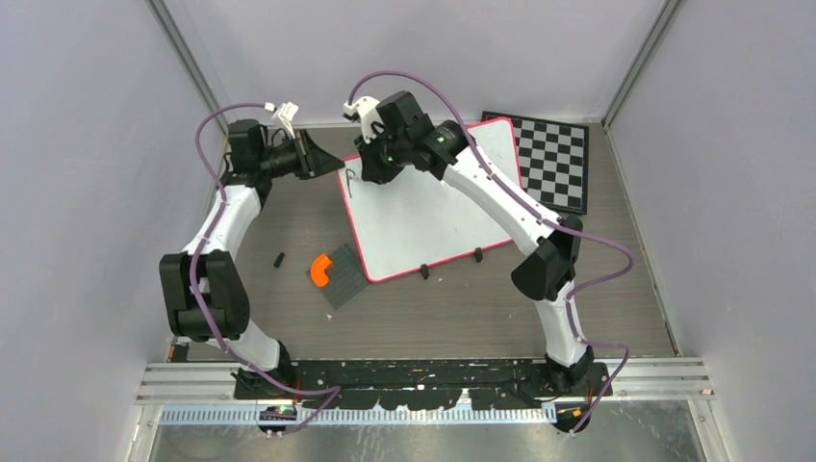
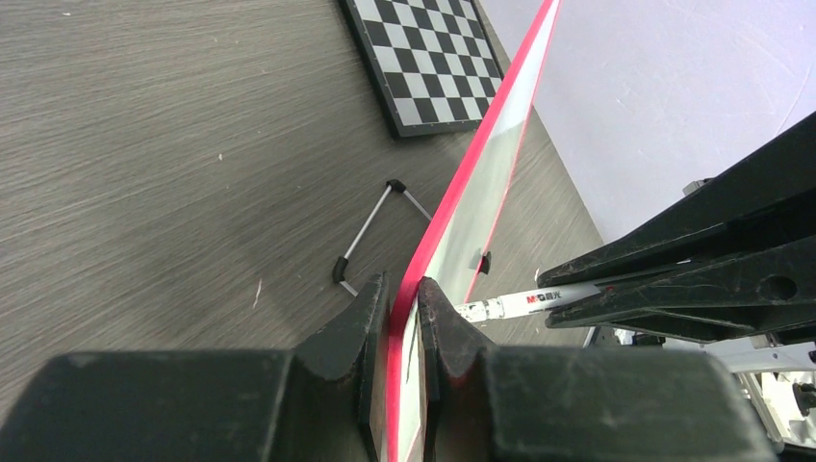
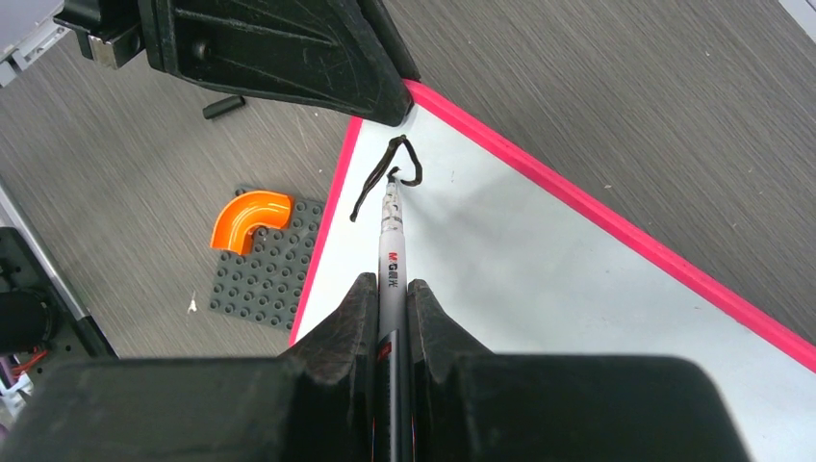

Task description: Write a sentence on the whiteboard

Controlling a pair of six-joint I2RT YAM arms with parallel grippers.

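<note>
Right end effector (image 3: 390,308) pinches a marker (image 3: 393,231), tip at the whiteboard (image 1: 423,212) upper-left corner; left end effector (image 2: 404,294) clamps that rim; blank surface runs lower right.

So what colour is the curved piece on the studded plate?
Orange; the curved piece shows best in the right wrist view.

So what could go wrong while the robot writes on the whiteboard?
1. The left gripper pinches only the whiteboard by its thin pink rim at one corner, so pen pressure might make the board slip or twist.
2. The marker in the right gripper has its tip at the scrawl, right beside that clamp, so the two grippers could bump.
</note>
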